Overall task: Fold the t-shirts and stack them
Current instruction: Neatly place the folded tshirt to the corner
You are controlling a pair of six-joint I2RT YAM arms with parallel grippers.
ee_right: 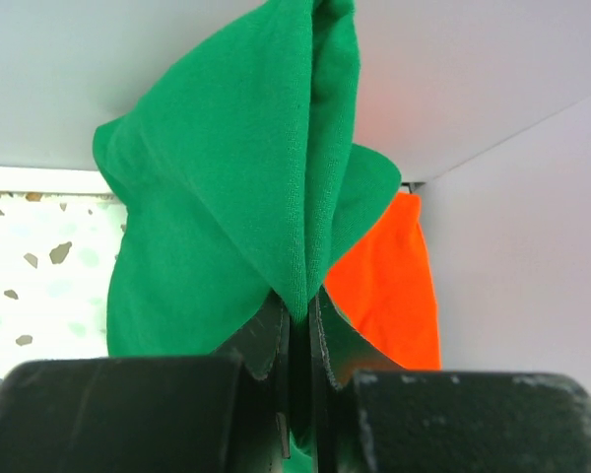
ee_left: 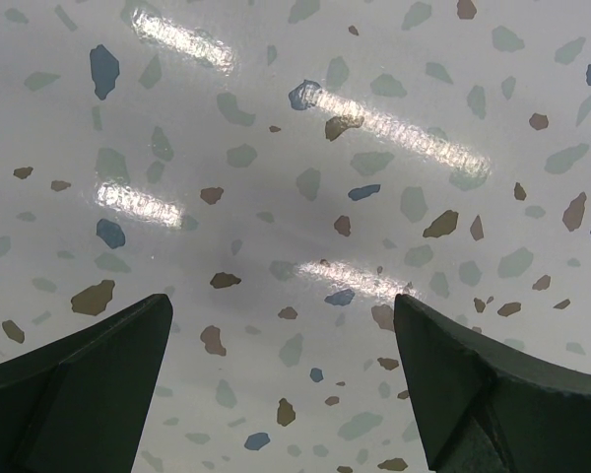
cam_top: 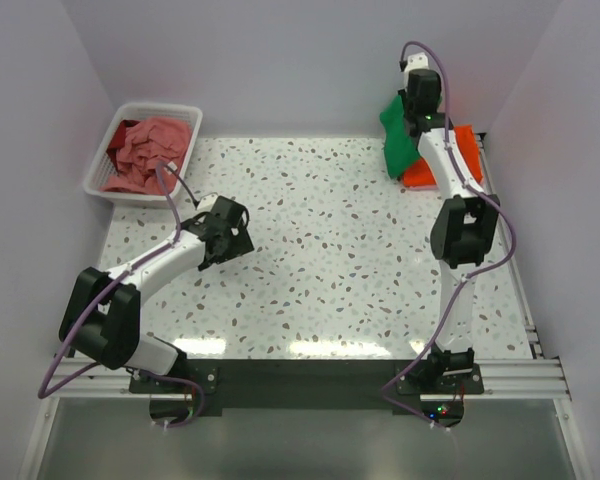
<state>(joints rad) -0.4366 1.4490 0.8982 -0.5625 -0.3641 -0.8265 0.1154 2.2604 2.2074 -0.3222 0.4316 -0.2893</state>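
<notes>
Fabric of the green t-shirt (ee_right: 227,197) hangs pinched tight in the right gripper (ee_right: 297,315) beside the orange t-shirt (ee_right: 389,286), probably for stacking; left gripper (ee_left: 283,305) gapes wide, empty.

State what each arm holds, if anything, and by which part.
The right fingers pinch the green t-shirt at a bunched fold; the left fingers hold nothing.

text: none legible | labels: none | brands: none | numbers: none | signs: none

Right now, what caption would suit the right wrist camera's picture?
Right fingers pinch a fold of the green t-shirt, with the orange t-shirt just behind it.
</notes>
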